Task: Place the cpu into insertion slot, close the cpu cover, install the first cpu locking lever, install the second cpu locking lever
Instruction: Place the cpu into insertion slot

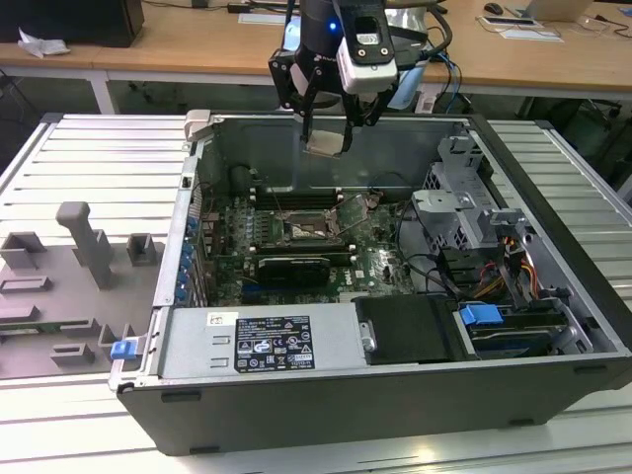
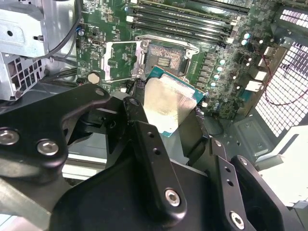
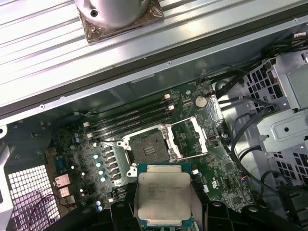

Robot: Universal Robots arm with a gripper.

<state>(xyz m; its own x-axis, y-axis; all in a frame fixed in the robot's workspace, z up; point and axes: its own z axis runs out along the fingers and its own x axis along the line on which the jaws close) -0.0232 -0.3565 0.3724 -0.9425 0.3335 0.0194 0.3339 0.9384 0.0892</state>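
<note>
Overhead, the claw (image 1: 326, 138) grips the cpu (image 3: 163, 197) above the open case (image 1: 415, 395) on a ribbed metal table (image 1: 89, 163).

cpu (image 3: 163, 198): silvery-beige top, green edge. insertion slot (image 3: 147, 150): dark centre, silver rim. motherboard (image 3: 84, 144) green. counter (image 1: 89, 148) ribbed pale grey.

cpu (image 2: 171, 105): two edges hidden behind the black hand (image 2: 166, 121) in the second wrist view.
arm (image 1: 324, 28): cut off at the exterior view's upper edge.
insertion slot (image 1: 303, 233): contacts too small to tell in the exterior view.
</note>
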